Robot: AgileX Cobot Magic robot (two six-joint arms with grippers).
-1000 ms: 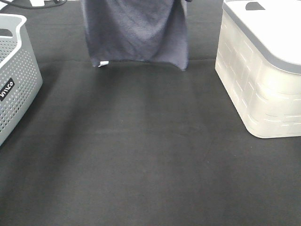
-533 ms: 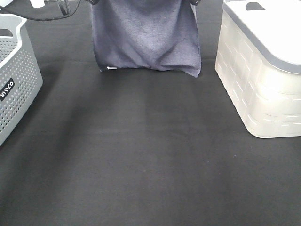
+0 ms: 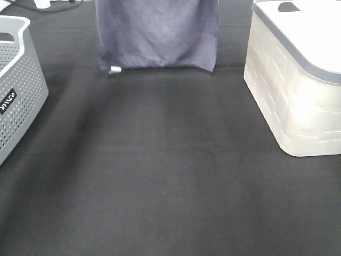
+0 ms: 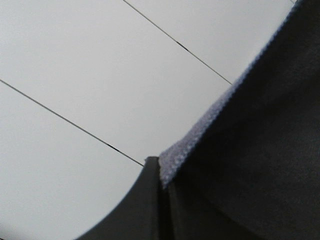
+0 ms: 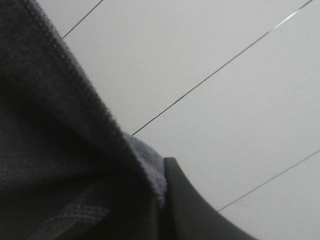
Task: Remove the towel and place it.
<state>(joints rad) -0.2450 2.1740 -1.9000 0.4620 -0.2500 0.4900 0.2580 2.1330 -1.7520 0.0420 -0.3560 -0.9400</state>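
The towel [image 3: 157, 34] hangs flat above the middle of the table's far edge, with its white tag [image 3: 114, 70] at the lower corner nearer the left edge. Whether its hem touches the black table covering [image 3: 170, 176] cannot be told. The left gripper [image 4: 161, 175] and the right gripper [image 5: 162, 192] are each clamped on the towel's hem. A grey perforated basket [image 3: 18, 90] sits at the left edge and a lidded whitish bin [image 3: 298, 106] at the right. Behind the grippers is a pale surface [image 4: 75, 75] crossed by thin dark seams.
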